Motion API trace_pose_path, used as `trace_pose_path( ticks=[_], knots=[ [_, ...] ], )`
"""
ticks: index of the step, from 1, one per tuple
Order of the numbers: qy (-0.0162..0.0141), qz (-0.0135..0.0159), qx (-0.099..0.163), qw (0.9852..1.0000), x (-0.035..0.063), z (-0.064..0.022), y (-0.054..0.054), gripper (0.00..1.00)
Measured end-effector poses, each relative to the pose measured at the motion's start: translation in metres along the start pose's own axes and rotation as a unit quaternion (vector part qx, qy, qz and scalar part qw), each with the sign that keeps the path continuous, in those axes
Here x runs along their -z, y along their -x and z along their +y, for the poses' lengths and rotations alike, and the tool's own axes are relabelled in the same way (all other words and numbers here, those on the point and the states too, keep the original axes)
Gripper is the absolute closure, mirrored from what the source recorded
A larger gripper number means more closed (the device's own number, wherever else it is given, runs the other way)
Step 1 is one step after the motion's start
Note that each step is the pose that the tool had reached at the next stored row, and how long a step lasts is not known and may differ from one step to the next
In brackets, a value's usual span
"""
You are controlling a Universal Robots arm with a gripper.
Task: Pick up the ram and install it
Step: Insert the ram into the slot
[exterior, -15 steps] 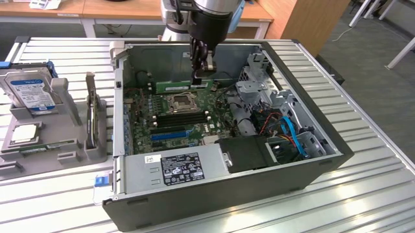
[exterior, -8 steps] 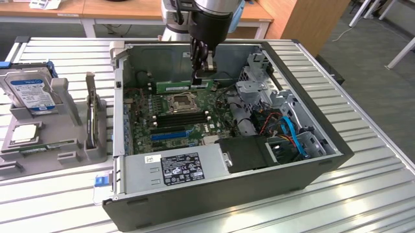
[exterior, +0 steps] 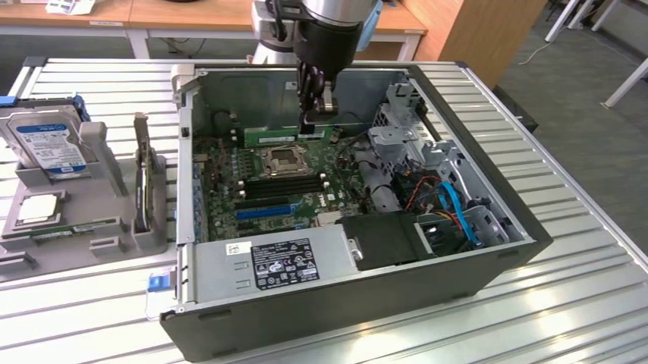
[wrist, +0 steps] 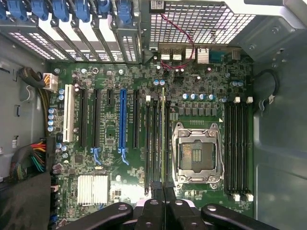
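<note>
My gripper [exterior: 312, 120] reaches down into the open computer case [exterior: 486, 189] and is shut on the ram [exterior: 288, 137]. The ram is a long green stick, held level above the motherboard, on the near side of the CPU socket [exterior: 281, 159]. In the wrist view the ram [wrist: 163, 139] shows edge-on as a thin line running out from the gripper [wrist: 163, 189]. It lies along the black memory slots [wrist: 152, 143], right beside the CPU socket [wrist: 196, 153]. Whether it touches a slot I cannot tell.
More black memory slots [wrist: 237, 143] lie on the socket's other side, and a blue expansion slot [wrist: 122, 120] sits among black ones. The power supply [exterior: 273, 262], drive cage and cables [exterior: 445, 205] crowd the case. A grey tray [exterior: 102, 227] with a hard drive [exterior: 48, 144] stands at the exterior view's left.
</note>
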State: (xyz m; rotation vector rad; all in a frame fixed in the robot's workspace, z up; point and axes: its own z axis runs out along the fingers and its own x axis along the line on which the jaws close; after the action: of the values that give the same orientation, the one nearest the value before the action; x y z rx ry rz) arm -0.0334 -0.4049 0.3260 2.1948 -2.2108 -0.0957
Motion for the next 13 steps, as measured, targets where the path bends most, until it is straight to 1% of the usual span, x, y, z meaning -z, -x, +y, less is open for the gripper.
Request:
trace_pose_path(
  ticks=[13],
  knots=[
    [0.0000, 0.0001, 0.000, 1.0000, -0.0058, -0.0004, -0.0002, 0.89]
  ],
)
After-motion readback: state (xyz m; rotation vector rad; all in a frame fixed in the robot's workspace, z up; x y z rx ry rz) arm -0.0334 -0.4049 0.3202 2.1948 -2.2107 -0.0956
